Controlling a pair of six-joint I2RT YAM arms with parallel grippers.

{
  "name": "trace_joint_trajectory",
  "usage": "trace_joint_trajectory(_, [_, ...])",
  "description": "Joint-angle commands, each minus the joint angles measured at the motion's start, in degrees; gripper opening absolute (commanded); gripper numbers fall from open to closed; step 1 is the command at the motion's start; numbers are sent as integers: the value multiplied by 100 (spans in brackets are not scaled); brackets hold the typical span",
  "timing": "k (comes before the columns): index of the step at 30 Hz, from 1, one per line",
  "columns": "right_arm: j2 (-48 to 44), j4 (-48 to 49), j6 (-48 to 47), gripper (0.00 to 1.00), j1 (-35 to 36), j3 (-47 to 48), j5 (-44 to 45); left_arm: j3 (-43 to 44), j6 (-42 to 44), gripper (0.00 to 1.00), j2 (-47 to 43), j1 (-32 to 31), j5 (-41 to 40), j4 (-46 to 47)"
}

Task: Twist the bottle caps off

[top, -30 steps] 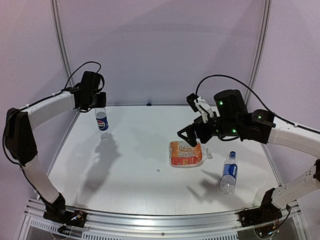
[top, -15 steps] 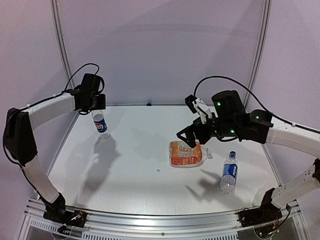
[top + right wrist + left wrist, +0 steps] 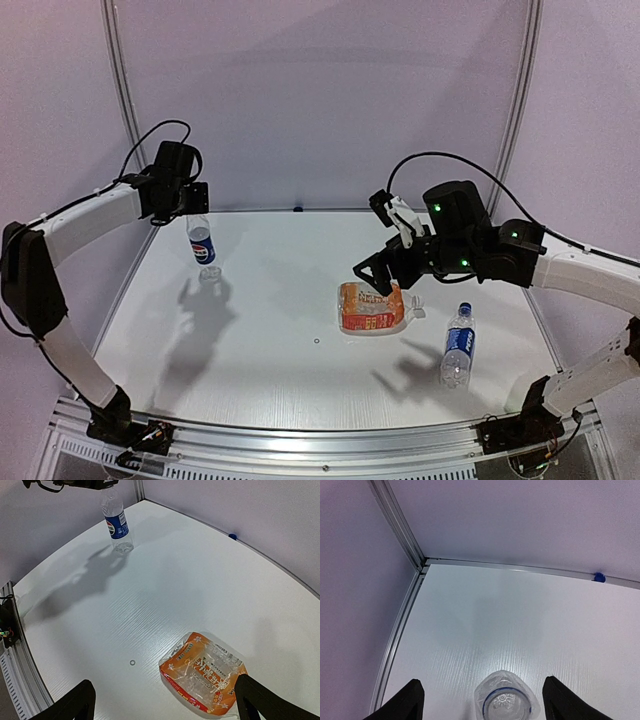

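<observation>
**Left claw spread over an open bottle, right claw wide above an orange bag**

The left claw (image 3: 481, 681) hangs over the left bottle (image 3: 203, 245). Its two fingers (image 3: 402, 702) stand well apart, one on each side of the mouth and clear of it, and it holds nothing. Seen from the wrist, the mouth is bare: clear plastic with a thin blue ring, its cap off. This bottle stands upright near the far left corner of the table (image 3: 270, 330).

The right claw (image 3: 164, 680) is spread wide, its fingers at the two lower corners of its own view. Nothing is between them and they touch nothing. It hovers above the orange bag (image 3: 372, 307), which lies flat just right of the table's middle.

Counted:
- **Claws:** two, both empty.
- **Bottles:** two. Both are slim, blue-labelled and standing.
- **Blue caps:** two.
  - The fitted cap (image 3: 465, 308) sits on the right bottle (image 3: 458, 348), near the table's right edge.
  - The loose cap (image 3: 599, 577) lies at the foot of the back wall (image 3: 320, 100), well apart from every bottle.

The orange bag's whitish end points right.
</observation>
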Motion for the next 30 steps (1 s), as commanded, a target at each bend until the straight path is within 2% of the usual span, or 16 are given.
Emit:
trace_joint_trajectory(1, [27, -71, 49, 99, 12, 152, 44, 239, -116, 87, -130, 36, -310, -442])
trace_joint_trajectory(4, [18, -190, 193, 99, 2, 196, 254, 283, -114, 98, -230, -11, -501, -596])
trace_joint_trajectory(8, [154, -575, 502, 99, -91, 403, 694, 347, 5, 99, -546, -150, -943, -765])
trace_joint_trajectory(12, [403, -1150, 1244, 99, -511, 825, 611, 442, 331, 99, -1006, -400, -1170, -919])
trace_joint_trajectory(16, [582, -1498, 2132, 99, -1212, 936, 50, 598, 683, 99, -1444, -774, -1201, -1097])
trace_joint_trajectory(18, [578, -1430, 2548, 99, -1672, 724, -472, 635, 699, 99, -1632, -895, -898, -1211])
trace_joint_trajectory(23, [525, -707, 3177, 99, -2562, -151, -2000, 534, 560, 99, -2054, -1191, -345, -1348])
trace_joint_trajectory(30, [475, 459, 3917, 97, -3233, -1313, -3121, 530, 322, 99, -2168, -1545, 211, -1586])
